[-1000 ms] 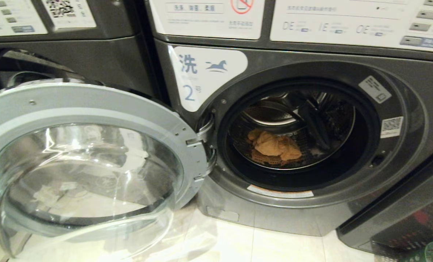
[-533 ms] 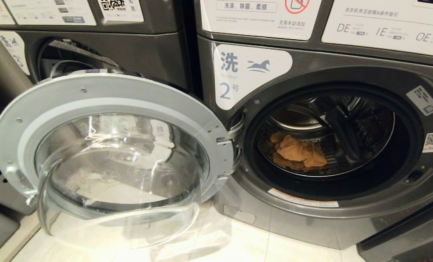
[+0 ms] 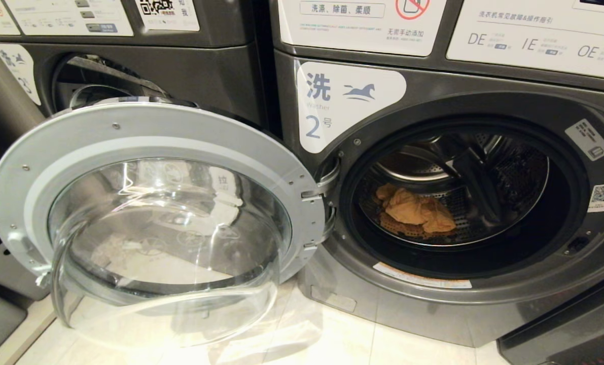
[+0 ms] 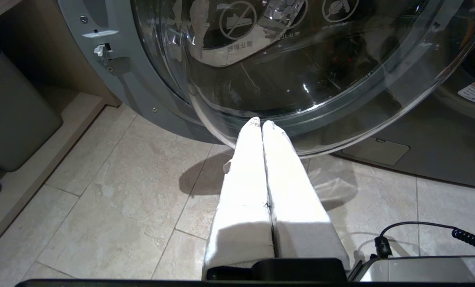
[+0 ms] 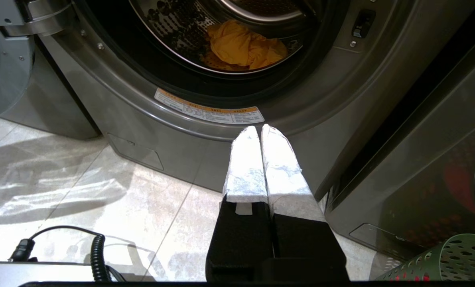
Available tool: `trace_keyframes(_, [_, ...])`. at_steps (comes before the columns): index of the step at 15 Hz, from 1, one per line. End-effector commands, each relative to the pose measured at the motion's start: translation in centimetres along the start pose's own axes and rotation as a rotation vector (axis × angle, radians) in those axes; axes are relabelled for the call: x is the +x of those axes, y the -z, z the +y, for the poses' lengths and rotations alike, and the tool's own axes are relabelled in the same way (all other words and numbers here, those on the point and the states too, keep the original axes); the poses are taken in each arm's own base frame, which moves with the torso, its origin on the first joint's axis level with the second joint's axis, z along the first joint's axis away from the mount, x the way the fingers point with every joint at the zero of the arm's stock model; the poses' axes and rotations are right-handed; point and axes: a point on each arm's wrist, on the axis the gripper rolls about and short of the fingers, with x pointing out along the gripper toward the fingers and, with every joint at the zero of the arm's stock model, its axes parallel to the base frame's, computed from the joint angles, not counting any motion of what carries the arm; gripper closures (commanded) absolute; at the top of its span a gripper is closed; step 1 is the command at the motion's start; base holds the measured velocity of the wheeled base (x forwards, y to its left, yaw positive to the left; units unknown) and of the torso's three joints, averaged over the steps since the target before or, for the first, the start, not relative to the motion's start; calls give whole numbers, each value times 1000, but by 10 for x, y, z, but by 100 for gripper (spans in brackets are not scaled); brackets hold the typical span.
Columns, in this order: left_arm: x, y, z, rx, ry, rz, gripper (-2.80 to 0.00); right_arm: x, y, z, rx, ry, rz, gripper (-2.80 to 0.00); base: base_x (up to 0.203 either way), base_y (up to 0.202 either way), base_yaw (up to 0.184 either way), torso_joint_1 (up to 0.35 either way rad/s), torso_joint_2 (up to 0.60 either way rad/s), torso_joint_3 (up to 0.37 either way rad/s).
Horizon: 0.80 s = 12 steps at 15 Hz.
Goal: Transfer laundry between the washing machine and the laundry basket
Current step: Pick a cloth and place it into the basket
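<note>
With its door [image 3: 154, 213] swung fully left, washing machine [image 3: 433, 167] mouth is unobstructed; mustard garment [image 3: 416, 210] lies in the drum. Both end effectors, left [image 4: 260, 122] and right [image 5: 259, 128], pressed together, empty, low above floor [image 4: 113, 199]. Green laundry basket [image 5: 448, 259] at right.

Second dark grey washer [image 3: 144, 61] (door ajar), pale floor tiles [image 4: 113, 199]; coiled black cable [image 5: 97, 255]

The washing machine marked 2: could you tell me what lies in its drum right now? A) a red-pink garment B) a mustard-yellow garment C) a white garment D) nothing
B: a crumpled mustard-yellow garment lies on the drum floor of the washing machine, whose door is swung open.
</note>
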Motion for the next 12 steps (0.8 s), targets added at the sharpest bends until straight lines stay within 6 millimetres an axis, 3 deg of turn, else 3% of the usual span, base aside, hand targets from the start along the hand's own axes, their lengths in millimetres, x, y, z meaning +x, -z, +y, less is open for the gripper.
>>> trace_keyframes(1, [0, 0, 0, 1, 0, 1, 0, 0, 0, 0, -1, -1, 4, 0, 0, 0, 0, 0, 0, 0])
trace_keyframes(5, [0, 0, 0, -16, -2, -1, 0, 0, 0, 0, -12, -3, 4, 0, 0, 0, 0, 0, 3, -57])
trace_keyframes(12, [0, 0, 0, -26, -3, 0, 0, 0, 0, 1, -74, -41, 1, 0, 0, 0, 0, 2, 4, -186])
